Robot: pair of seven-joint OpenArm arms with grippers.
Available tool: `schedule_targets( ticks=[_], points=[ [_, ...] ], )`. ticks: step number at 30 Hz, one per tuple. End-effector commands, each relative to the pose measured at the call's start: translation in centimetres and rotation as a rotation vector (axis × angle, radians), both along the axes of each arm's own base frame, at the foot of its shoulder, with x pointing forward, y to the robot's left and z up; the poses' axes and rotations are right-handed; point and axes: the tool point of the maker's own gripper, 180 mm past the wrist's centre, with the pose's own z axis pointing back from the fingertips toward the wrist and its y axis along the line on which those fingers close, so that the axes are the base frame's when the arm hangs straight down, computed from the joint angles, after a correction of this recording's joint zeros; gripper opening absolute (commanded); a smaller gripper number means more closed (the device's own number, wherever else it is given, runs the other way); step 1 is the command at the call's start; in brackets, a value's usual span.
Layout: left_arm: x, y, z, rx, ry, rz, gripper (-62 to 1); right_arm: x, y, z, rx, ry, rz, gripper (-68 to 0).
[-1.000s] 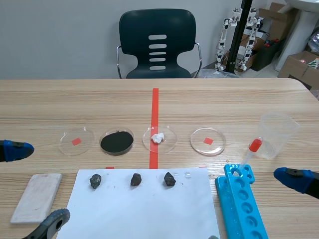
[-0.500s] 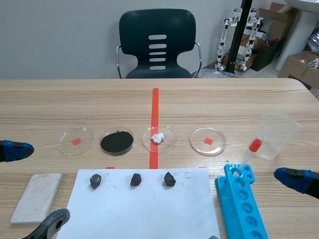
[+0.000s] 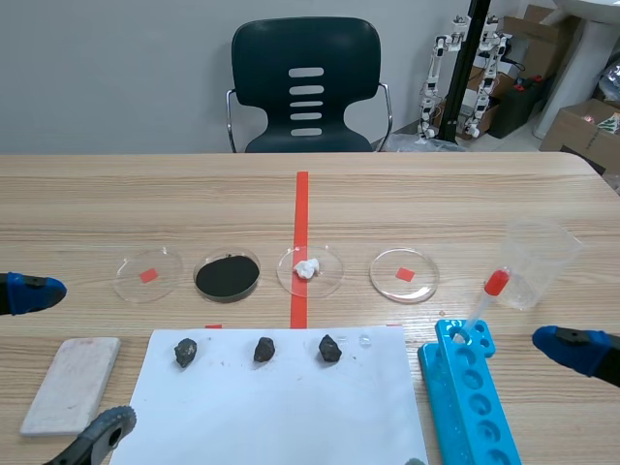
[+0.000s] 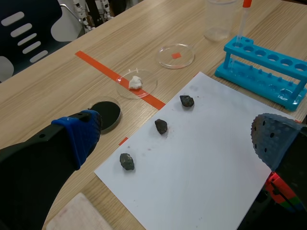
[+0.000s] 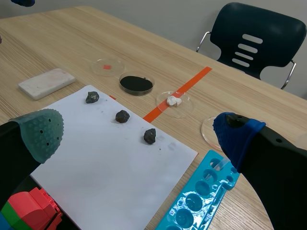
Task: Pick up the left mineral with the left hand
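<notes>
1. Left wrist view: my left gripper point(image 4: 176, 135) hangs above the table point(image 4: 57, 91) with its jaws spread wide. One finger has a blue pad and the other a grey dotted pad, and there is nothing between them.
2. The left mineral point(image 4: 126, 161), a small dark lump, lies on the white paper sheet point(image 4: 206, 177) below and ahead of that gripper. It sits near the sheet's corner, closer to the blue-padded finger, and neither finger touches it.
3. On the same sheet I see the middle mineral point(image 4: 161, 126) and the right mineral point(image 4: 187, 100). The three lie in a line, each apart from the next.
4. In the scene view the left mineral is the leftmost of that row, which runs along the sheet's far edge. A white slab point(image 3: 73, 383) lies on the table just left of the sheet.
5. My right gripper point(image 5: 138, 133) is also wide open and holds nothing. It hangs above the table's right side, next to the blue tube rack point(image 3: 470, 397).
6. Beyond the sheet, four petri dishes stand in a row:
   - an empty dish with a red mark point(image 3: 148, 274);
   - a dish of black powder point(image 3: 227, 276);
   - a dish with a white lump point(image 3: 310, 269), sitting on the tape line;
   - another red-marked dish point(image 3: 404, 274).
7. A clear plastic cup point(image 3: 538, 262) stands beyond the rack. A dropper with a red bulb point(image 3: 487, 294) stands in the rack's far end.
8. A dark chair point(image 3: 306, 87) is at the far side of the table.
</notes>
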Motion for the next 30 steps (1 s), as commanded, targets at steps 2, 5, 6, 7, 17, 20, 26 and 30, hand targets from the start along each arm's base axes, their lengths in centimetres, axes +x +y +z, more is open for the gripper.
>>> schedule_targets(
  ticks=[2, 5, 6, 7, 17, 20, 26, 30],
  points=[
    [-0.1, -0.4, 0.7, -0.035, -0.011, -0.001, 1.4, 0.3, 0.0, 0.8, 0.019, -0.028, 0.0, 0.4],
    [-0.1, -0.4, 0.7, -0.039, -0.011, 0.001, 1.4, 0.3, 0.0, 0.8, 0.019, -0.028, 0.0, 0.4],
    [0.0, -0.4, 0.9, -0.052, -0.01, 0.008, 1.4, 0.3, 0.0, 0.8, 0.019, -0.028, 0.0, 0.4],
    [0.1, -0.3, 1.1, -0.068, -0.009, 0.016, 1.4, 0.3, 0.0, 0.8, 0.019, -0.028, 0.0, 0.4],
    [0.8, 0.2, 1.9, -0.128, -0.015, 0.066, 1.4, 0.3, 0.0, 0.8, 0.019, -0.028, 0.0, 0.4],
    [0.8, 0.2, 1.9, -0.128, -0.015, 0.066, 1.4, 0.3, 0.0, 0.8, 0.019, -0.028, 0.0, 0.4],
    [1.9, 0.6, 0.5, -0.117, 0.089, 0.118, 1.4, 0.3, 0.0, 0.8, 0.019, -0.028, 0.0, 0.4],
    [2.8, 0.6, -1.2, -0.066, 0.191, 0.137, 1.4, 0.3, 0.0, 0.8, 0.019, -0.028, 0.0, 0.4]
  ],
)
